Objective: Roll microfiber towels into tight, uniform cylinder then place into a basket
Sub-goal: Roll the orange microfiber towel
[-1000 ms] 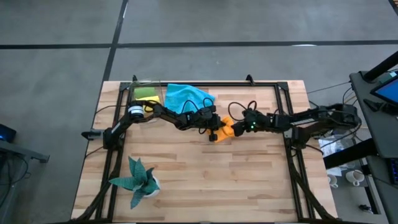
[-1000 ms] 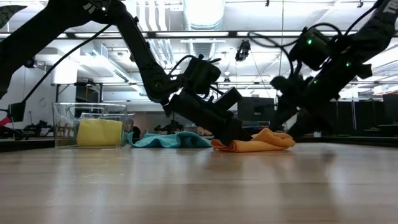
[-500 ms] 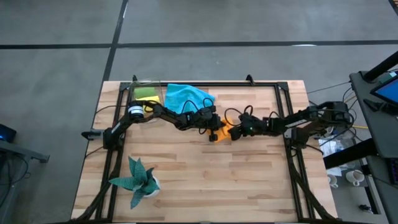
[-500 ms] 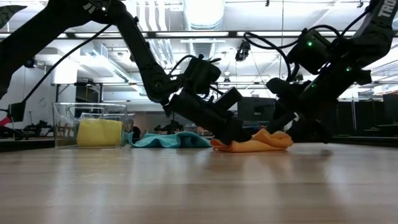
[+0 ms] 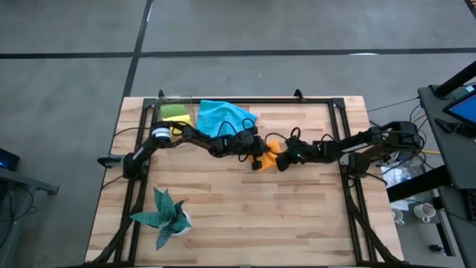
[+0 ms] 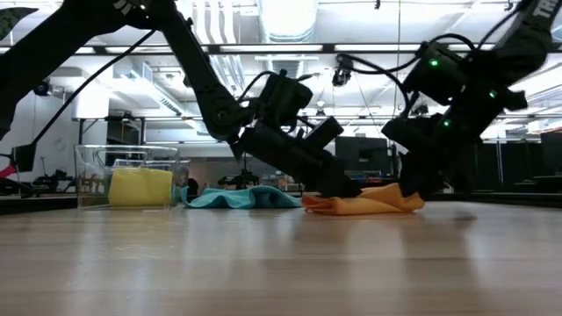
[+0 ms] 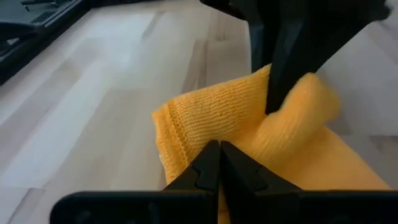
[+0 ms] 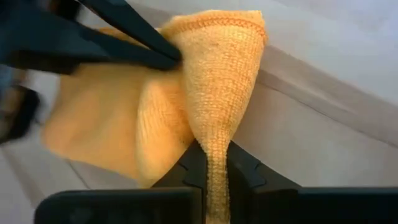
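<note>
The orange towel (image 5: 271,149) lies crumpled at mid-table, between my two grippers. My left gripper (image 7: 217,149) reaches it from the left and is shut at a raised fold. My right gripper (image 8: 214,167) comes from the right and is shut on another fold. The blue towel (image 5: 223,115) lies loosely spread on the table behind them. The clear basket (image 6: 88,175) stands at the far left with a yellow towel roll (image 6: 140,186) and a green towel (image 5: 175,111) inside. My left gripper meets the orange towel with its shut tips at a raised fold just below the hem (image 7: 186,134), slanting down from the table's left. How much cloth lies between the fingers does not show. The towel's underside rests on the table. My right gripper pinches a narrow bunched fold at the towel's right end (image 8: 214,140) between its two fingers, slanting down from the table's right. The cloth fans out from the pinch up to its hem (image 8: 217,22). The rest of the towel lies on the table.
A dark teal plant in a white pot (image 5: 165,214) stands near the front left. A black metal frame (image 5: 245,101) runs around the tabletop. Bare wood (image 5: 260,216) stretches along the near half of the table.
My right gripper has come down and toward the table's front onto the orange towel's right end and has shut on a fold there. The towel's right end is drawn in and bunched; its left end stays under my left gripper.
</note>
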Robot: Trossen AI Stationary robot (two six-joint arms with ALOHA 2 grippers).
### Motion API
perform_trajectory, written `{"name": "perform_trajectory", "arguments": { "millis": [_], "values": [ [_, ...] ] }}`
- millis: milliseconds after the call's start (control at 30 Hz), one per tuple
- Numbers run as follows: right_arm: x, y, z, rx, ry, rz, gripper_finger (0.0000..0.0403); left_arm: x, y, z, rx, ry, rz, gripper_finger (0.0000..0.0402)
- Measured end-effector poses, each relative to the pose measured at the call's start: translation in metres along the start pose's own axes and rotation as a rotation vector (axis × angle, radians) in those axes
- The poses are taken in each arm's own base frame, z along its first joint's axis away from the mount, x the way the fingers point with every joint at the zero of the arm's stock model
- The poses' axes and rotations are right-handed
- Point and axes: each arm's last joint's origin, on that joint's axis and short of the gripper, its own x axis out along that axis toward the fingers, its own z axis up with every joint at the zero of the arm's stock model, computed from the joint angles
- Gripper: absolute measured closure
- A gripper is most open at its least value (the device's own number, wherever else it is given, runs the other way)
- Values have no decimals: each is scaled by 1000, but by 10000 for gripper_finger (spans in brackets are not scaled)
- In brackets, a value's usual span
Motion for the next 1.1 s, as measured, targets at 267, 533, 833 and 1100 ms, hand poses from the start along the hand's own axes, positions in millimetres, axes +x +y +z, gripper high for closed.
{"name": "perform_trajectory", "arguments": {
  "millis": [267, 533, 833, 1100],
  "values": [
    [-17, 17, 25, -225, 127, -343, 385, -3, -13, 5, -64, -28, -23, 402],
    [-29, 23, 37, -330, 115, -558, 387, -18, -15, -1, -241, -75, -17, 402],
    [-3, 20, 25, -416, 227, -732, 387, -25, -14, -8, -330, -99, 22, 402],
    [14, 43, 20, -526, 304, -835, 388, -39, -6, 9, -299, -140, 36, 402]
  ]
}}
